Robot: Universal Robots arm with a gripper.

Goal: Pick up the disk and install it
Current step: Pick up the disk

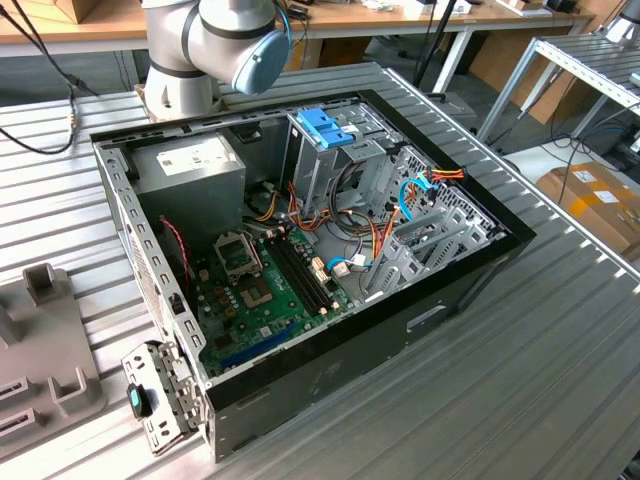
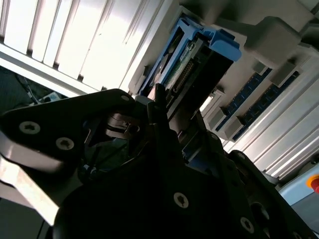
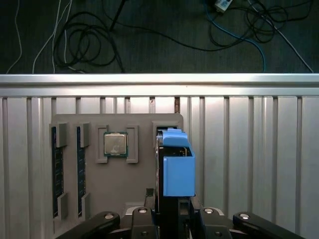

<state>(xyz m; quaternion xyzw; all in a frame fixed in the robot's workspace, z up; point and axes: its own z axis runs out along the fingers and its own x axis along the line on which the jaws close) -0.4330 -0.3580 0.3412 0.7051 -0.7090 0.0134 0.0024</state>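
The disk [image 3: 178,169] is a dark drive with light-blue plastic rails. It stands on edge over a slot of the grey fixture tray [image 3: 134,184]. My gripper [image 3: 172,211] reaches in from the near side, with a finger on each flat side of the disk, shut on it. In the second wrist view the disk [image 2: 192,64] shows its connector end and blue rail, with one dark finger [image 2: 158,107] against it. I cannot tell whether the disk is clear of the slot.
The tray also holds a processor chip [image 3: 115,144] and two memory sticks [image 3: 57,169]. The ribbed table edge [image 3: 159,79] lies beyond it, with cables on the floor. The open computer case [image 1: 440,300] has a drive cage with a blue latch [image 1: 325,128].
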